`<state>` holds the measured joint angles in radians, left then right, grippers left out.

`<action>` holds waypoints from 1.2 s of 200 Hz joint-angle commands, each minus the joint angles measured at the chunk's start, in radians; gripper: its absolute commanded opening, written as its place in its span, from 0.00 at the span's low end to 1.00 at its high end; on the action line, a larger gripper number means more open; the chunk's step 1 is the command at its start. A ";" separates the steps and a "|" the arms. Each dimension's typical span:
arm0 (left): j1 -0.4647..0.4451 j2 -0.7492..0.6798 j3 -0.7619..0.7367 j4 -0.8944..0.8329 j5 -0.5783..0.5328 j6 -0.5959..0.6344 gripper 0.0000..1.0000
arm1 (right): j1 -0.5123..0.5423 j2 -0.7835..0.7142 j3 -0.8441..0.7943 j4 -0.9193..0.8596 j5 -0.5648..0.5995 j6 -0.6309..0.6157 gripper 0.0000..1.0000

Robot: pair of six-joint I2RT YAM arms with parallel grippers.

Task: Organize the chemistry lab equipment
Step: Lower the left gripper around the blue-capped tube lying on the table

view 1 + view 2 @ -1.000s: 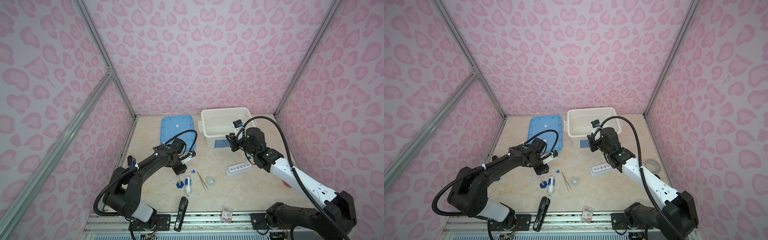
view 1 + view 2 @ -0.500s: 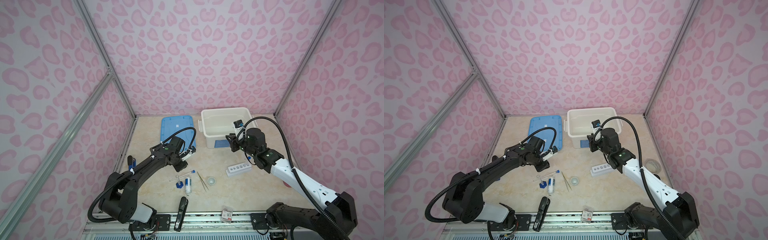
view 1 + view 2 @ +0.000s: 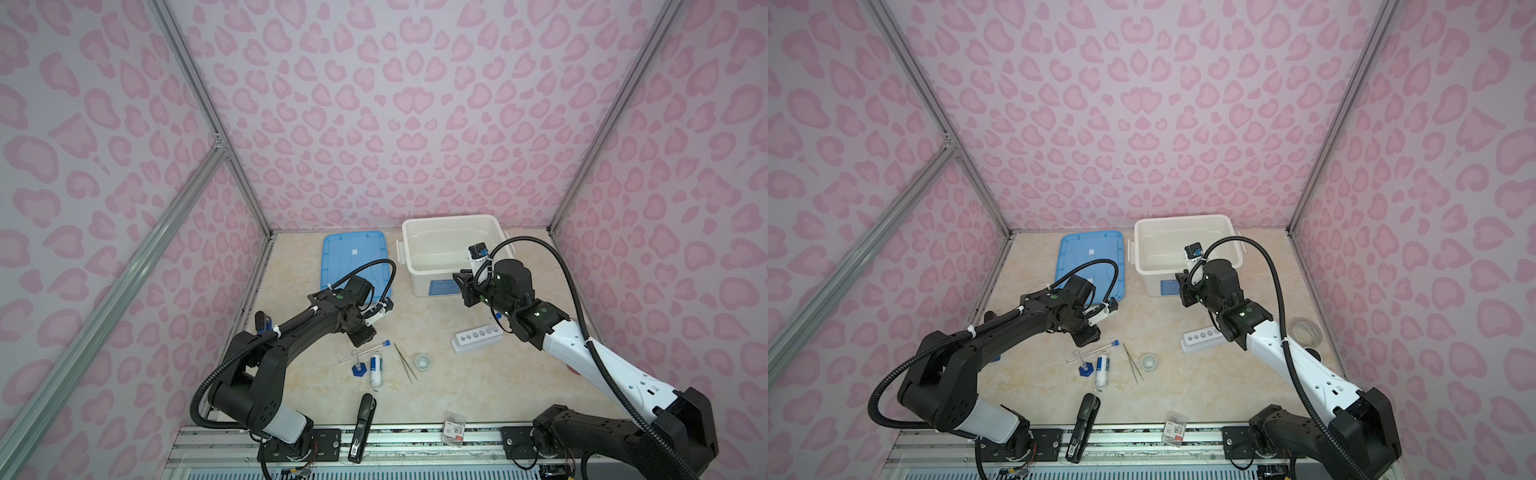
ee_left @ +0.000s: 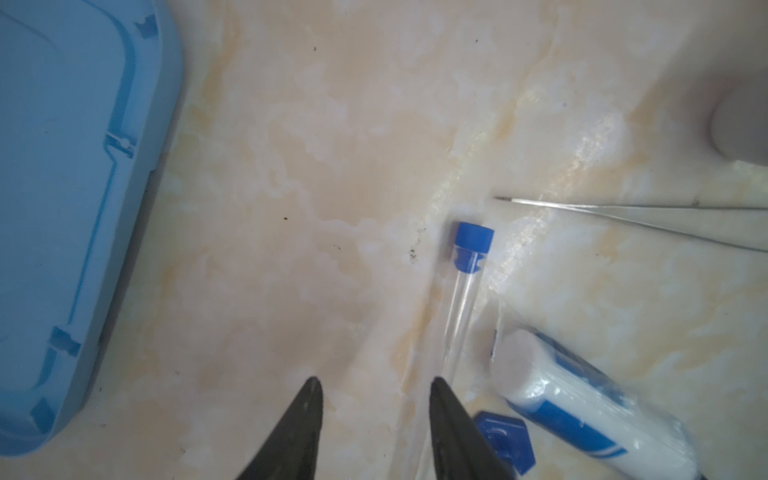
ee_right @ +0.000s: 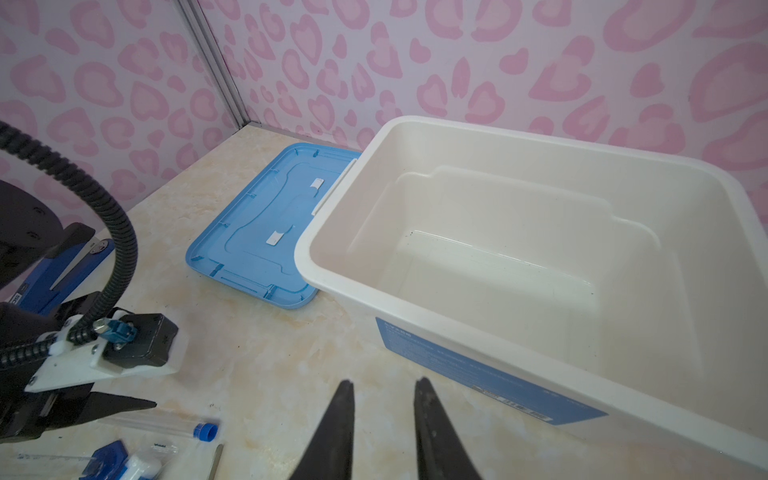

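A clear tube with a blue cap (image 3: 365, 350) (image 4: 459, 307) lies on the table beside the blue-based small cylinder (image 3: 359, 368), the white blue-labelled bottle (image 3: 376, 368) (image 4: 582, 409), the metal tweezers (image 3: 405, 361) (image 4: 623, 216) and the tiny white cup (image 3: 422, 360). The six-hole white rack (image 3: 478, 337) (image 3: 1200, 338) lies right of them. My left gripper (image 3: 360, 337) (image 4: 374, 384) hangs open just above the table; the tube runs past the inside of one finger. My right gripper (image 3: 465, 291) (image 5: 384, 384) is open and empty in front of the white bin.
The open white bin (image 3: 415, 266) (image 5: 332, 257) stands at the back with its blue lid (image 3: 353, 259) (image 5: 257, 232) flat beside it. A black stapler (image 3: 363, 419) and a small staple box (image 3: 454, 430) lie at the front edge. A tape roll (image 3: 1306, 330) sits far right.
The left arm has shifted a little, its gripper staying low by the tube. The right arm has barely moved.
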<state>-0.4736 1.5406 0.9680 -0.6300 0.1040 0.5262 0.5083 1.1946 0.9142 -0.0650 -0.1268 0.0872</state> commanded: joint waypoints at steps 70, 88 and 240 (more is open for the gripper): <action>-0.017 0.065 -0.004 -0.011 -0.040 0.017 0.45 | -0.007 0.003 -0.017 0.019 0.000 0.012 0.26; -0.017 0.065 -0.004 -0.011 -0.040 0.018 0.45 | -0.009 0.003 -0.019 0.018 0.000 0.014 0.26; -0.039 0.109 -0.001 -0.021 -0.043 0.023 0.44 | -0.017 0.005 -0.031 0.025 -0.001 0.020 0.26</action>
<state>-0.5110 1.6398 0.9600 -0.6346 0.0582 0.5415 0.4938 1.1999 0.8898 -0.0563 -0.1272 0.0978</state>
